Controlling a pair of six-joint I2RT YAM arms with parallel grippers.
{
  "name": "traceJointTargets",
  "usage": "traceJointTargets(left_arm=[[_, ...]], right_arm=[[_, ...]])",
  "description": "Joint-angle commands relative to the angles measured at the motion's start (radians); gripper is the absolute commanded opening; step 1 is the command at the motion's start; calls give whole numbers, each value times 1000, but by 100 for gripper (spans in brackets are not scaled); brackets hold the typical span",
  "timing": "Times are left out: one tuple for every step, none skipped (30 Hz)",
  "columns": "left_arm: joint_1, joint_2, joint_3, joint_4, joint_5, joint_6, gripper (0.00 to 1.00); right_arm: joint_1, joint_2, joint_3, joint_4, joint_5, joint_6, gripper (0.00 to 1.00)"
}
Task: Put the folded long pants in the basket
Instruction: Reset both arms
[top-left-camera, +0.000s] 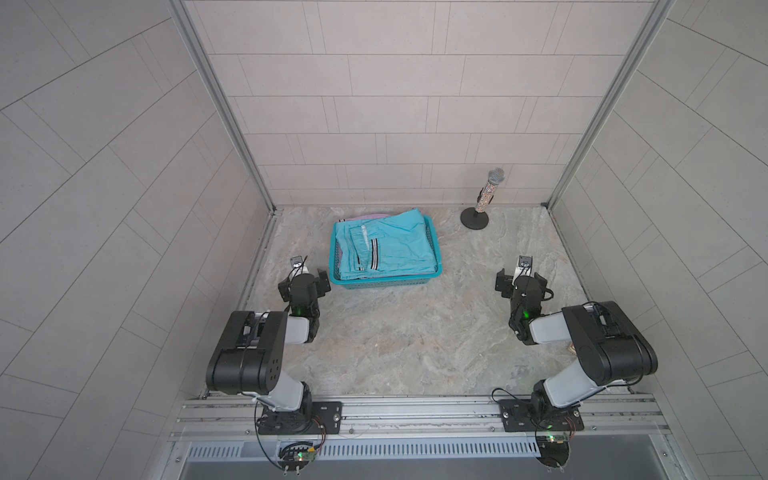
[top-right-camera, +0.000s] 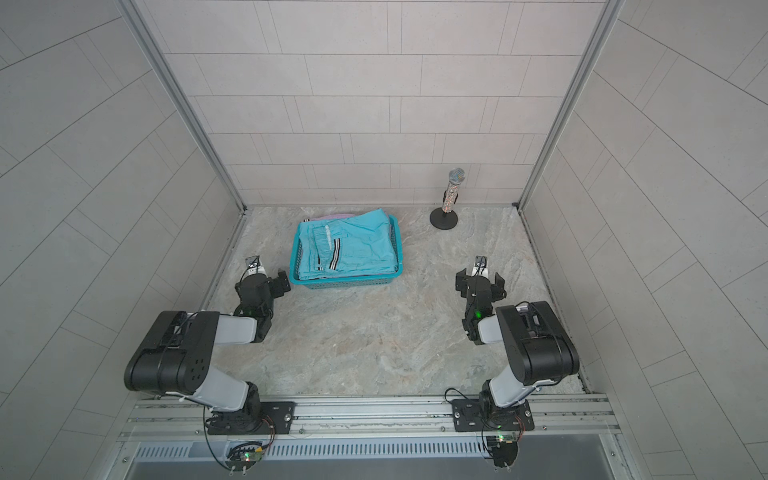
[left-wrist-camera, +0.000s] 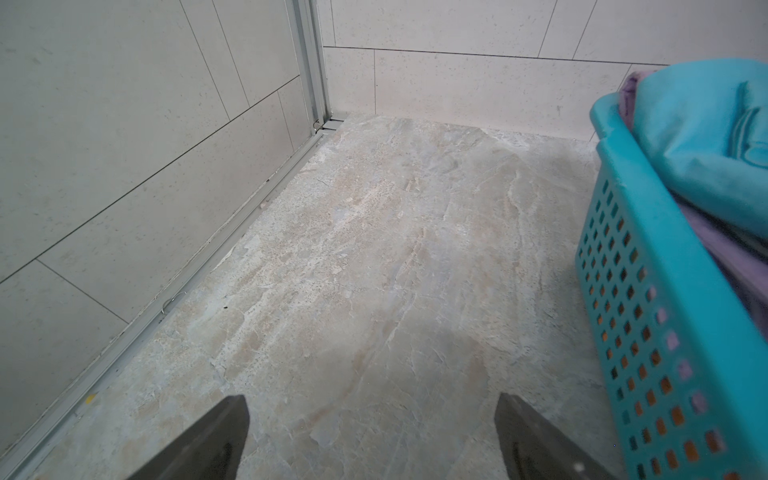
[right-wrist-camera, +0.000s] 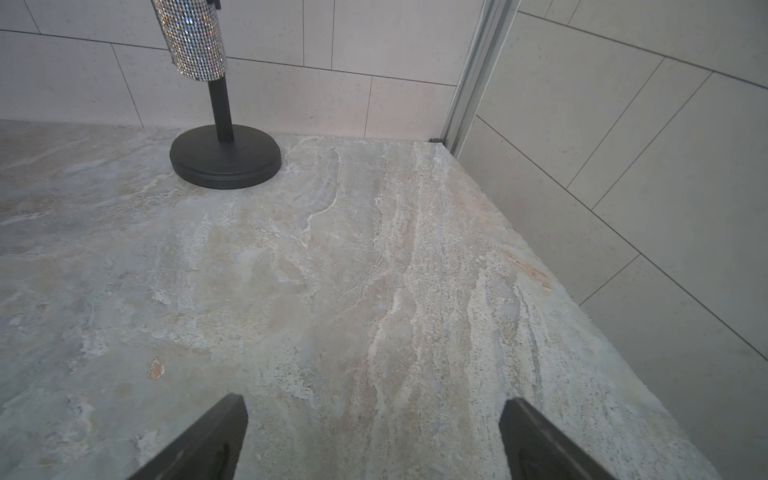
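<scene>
In the teal perforated basket (top-left-camera: 386, 284), heaped turquoise folded pants (top-left-camera: 395, 245) risked spilling; my left pincer (left-wrist-camera: 372, 399), right pincer (right-wrist-camera: 374, 399) gaped empty

Rhinestone-covered silver microphone (right-wrist-camera: 193, 39) stands upright on a round black base (right-wrist-camera: 225, 162). Right gripper (right-wrist-camera: 374, 405) spread wide — over marbled grey stone tabletop (right-wrist-camera: 374, 270).

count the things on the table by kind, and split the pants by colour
basket: 1
turquoise pants: 1
lilac pants: 1
orange cloth behind the mesh: 1
microphone on stand: 1
total: 5 seen; more may lie hidden in the basket
</scene>
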Motion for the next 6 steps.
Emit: traceJointTargets(left_arm=[[-5,-7,3,18,3,10,100],[-5,-7,2,19,3,11,100],[-5,-7,3,18,3,10,100],[-5,-8,2,19,4,10,100],[-5,-8,2,20,3,10,100],[-5,-8,1,19,4,10,100]], right_arm=[[-2,12,19,17,-6,-5,100],[-3,5,23,-11,-9,-4,100],[-7,0,29,-28,-19,2,100],[-14,3,29,-23,-34,6,100],[-14,2,28,-23,-34,5,100],[-14,-2,27,-21,-34,5,100]])
